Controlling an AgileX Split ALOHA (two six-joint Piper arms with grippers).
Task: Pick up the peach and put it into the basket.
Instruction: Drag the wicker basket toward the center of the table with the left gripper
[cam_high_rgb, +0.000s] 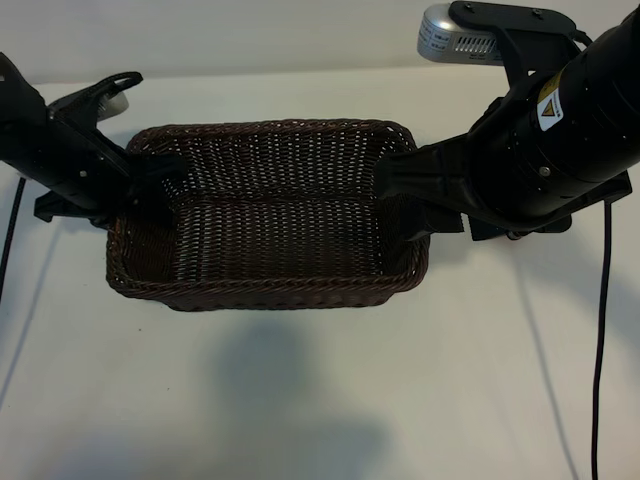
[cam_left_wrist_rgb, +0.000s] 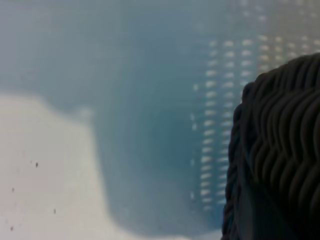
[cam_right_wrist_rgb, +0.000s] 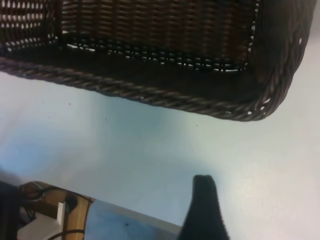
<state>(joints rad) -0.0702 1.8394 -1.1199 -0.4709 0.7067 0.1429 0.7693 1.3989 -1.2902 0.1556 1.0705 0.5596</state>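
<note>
peach: not visible | left gripper (cam_high_rgb: 150, 185) narrow, over left basket (cam_high_rgb: 270, 292) rim; contents hidden | right gripper (cam_high_rgb: 400, 185) wide at right rim

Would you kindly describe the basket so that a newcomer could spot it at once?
On the white table, between the two black arms, sits the basket. It is rectangular, dark brown woven wicker with a braided rim, the only woven thing there.
</note>
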